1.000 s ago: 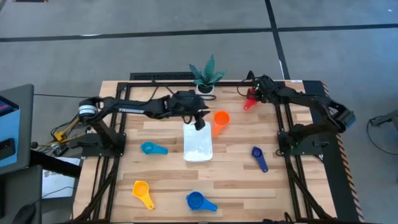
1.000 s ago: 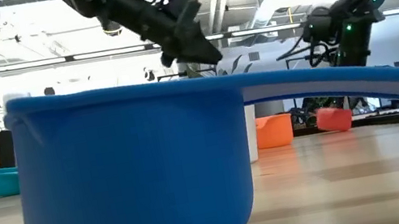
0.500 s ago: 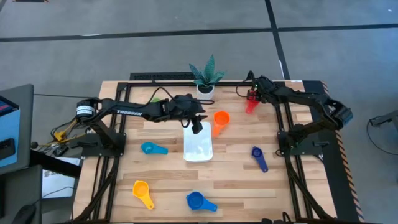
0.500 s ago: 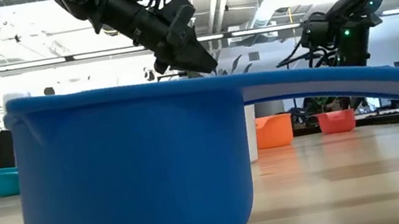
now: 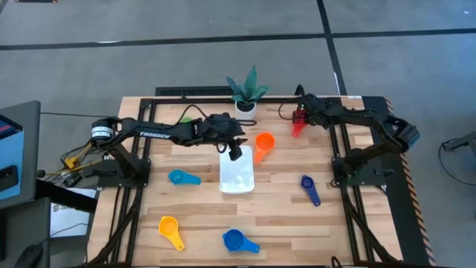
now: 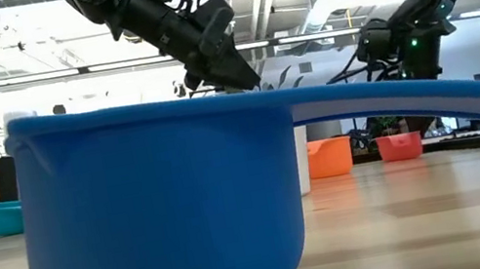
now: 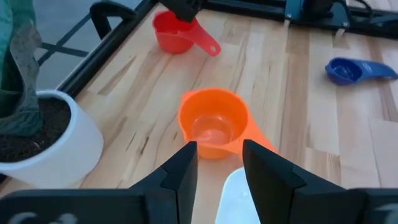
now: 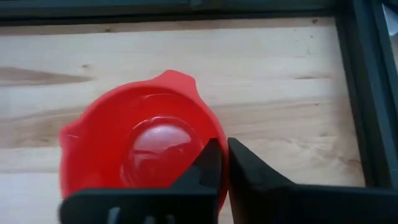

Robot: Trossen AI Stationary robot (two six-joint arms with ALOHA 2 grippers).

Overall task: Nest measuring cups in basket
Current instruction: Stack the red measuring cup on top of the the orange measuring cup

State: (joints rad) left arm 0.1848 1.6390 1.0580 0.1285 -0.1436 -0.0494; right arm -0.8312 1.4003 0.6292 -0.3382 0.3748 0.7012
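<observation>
- Overhead, the white basket [image 5: 237,176] lies near the middle of the wooden bench [image 5: 282,223], its long sides running from far edge to near edge.
- Above the basket's far end hangs the left end effector [image 5: 236,151], fingers slightly apart and holding nothing; white lettering on that arm reads "TROSSEN".
- Just beside the basket, towards the right edge, sits the orange cup [image 5: 263,143], which also shows past the left fingers [image 7: 181,177] in the wrist view.
- Near the far right corner, the right end effector [image 5: 299,119] has its fingers together on the rim of the red cup [image 8: 140,149].
- Between the basket and the left edge lies the light blue cup [image 5: 181,178].
- Towards the right edge lies the navy cup [image 5: 309,187].
- Along the near edge lie the yellow cup [image 5: 170,230] and the blue cup [image 5: 238,241].
- At the far edge stands a potted plant [image 5: 245,91] in a white pot.
</observation>
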